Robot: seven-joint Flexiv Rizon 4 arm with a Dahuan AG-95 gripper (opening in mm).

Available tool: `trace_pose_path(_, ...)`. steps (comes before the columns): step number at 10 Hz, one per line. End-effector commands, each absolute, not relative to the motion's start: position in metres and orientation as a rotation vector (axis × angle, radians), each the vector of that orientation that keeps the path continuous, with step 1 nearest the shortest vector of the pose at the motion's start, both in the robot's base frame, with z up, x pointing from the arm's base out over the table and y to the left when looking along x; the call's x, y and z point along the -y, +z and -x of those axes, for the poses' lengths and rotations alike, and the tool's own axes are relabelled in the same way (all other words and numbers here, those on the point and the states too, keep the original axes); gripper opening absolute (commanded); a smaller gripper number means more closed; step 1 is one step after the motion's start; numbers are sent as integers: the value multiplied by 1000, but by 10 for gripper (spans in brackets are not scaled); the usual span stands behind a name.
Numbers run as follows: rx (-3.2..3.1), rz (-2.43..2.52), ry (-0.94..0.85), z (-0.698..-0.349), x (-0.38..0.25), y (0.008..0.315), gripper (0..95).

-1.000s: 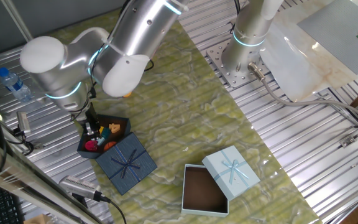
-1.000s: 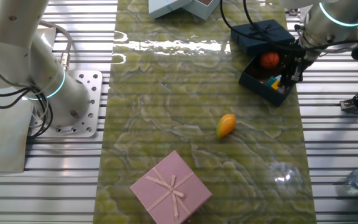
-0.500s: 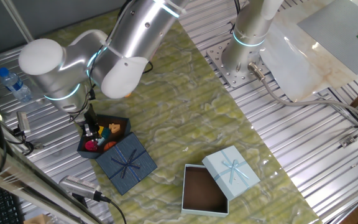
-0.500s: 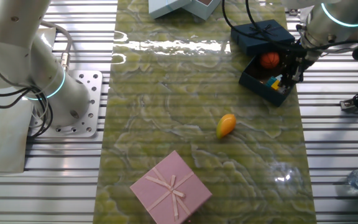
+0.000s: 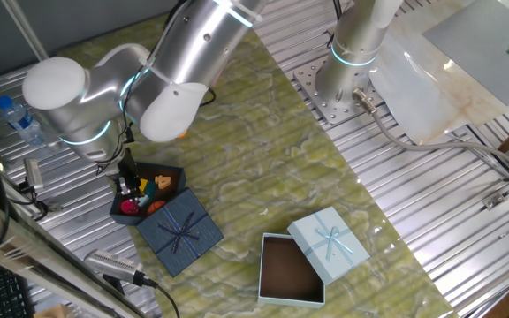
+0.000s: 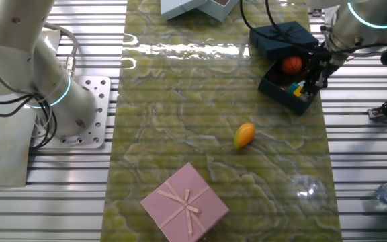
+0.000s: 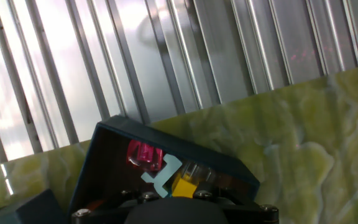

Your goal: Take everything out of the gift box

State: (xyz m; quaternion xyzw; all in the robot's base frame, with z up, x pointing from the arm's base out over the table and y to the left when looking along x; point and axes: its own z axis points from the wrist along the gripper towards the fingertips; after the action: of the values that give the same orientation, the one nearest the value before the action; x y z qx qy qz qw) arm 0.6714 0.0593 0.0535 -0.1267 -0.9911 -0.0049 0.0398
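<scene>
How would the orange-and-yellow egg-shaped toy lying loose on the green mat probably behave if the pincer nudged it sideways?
The egg-shaped toy looks rounded and smooth, so it would probably roll or wobble away rather than slide. It is small beside the pink box, so likely light and easily knocked. Its glossy curved surface may slip out of a two-finger pinch unless gripped across the middle.

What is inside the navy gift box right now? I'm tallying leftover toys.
Inside the gift box: an orange ball, an orange piece, a yellow piece, a teal piece, and a pink piece. The tool hides anything beneath it.
</scene>
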Motion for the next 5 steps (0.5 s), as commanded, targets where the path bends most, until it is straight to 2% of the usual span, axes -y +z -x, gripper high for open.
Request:
trace_pose_path(1,3041,392,20,-670,-59,55,380)
trace_pose_path(5,3039,391,10,-665,-57,52,380)
